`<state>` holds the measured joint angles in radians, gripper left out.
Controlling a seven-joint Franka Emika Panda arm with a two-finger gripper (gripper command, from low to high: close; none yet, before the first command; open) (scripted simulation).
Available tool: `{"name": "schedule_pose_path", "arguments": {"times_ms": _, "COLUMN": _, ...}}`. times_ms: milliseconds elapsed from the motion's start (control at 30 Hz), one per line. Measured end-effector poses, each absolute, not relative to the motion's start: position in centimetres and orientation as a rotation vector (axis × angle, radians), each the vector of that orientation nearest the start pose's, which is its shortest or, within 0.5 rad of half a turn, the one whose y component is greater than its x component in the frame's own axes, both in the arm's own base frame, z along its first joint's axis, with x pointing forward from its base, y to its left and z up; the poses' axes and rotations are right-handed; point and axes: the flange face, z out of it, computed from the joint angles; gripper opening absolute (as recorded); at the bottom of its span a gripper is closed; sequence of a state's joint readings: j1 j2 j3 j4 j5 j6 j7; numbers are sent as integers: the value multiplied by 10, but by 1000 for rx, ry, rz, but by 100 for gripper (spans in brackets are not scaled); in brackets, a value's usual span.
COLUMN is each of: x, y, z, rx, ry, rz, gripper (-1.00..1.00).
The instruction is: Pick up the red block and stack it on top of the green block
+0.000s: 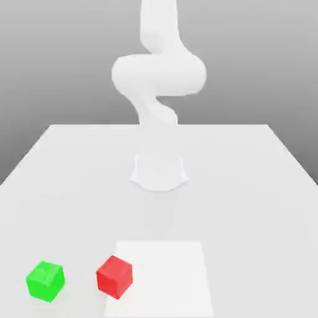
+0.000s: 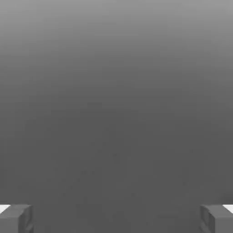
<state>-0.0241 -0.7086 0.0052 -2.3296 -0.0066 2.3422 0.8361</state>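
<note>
Two blocks sit apart on the table [image 1: 261,180]: red [image 1: 114,276], green [image 1: 45,281]. Gripper [image 2: 116,218] spread wide, empty. Approach not begun; next, descend over red.

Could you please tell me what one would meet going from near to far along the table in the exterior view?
Green block and red block nearly level at the front → arm's round base → table's far edge.
</note>
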Motion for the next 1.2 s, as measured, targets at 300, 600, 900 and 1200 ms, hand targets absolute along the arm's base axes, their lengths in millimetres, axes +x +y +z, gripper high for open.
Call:
{"name": "schedule_pose_path", "arguments": {"times_ms": 300, "x": 461, "y": -42, "z": 489, "rx": -2537, "ry": 1450, "rz": -601, "gripper": 0}}
{"name": "schedule_pose_path", "arguments": {"times_ms": 600, "x": 461, "y": -78, "z": 304, "rx": -2521, "ry": 1769, "rz": -223, "gripper": 0}}
{"name": "schedule_pose_path", "arguments": {"times_ms": 900, "x": 433, "y": -87, "z": 163, "rx": -2484, "ry": 1923, "rz": -1, "gripper": 0}}
{"name": "schedule_pose_path", "arguments": {"times_ms": 1200, "x": 432, "y": -87, "z": 156, "rx": -2484, "ry": 1923, "rz": -1, "gripper": -100}}
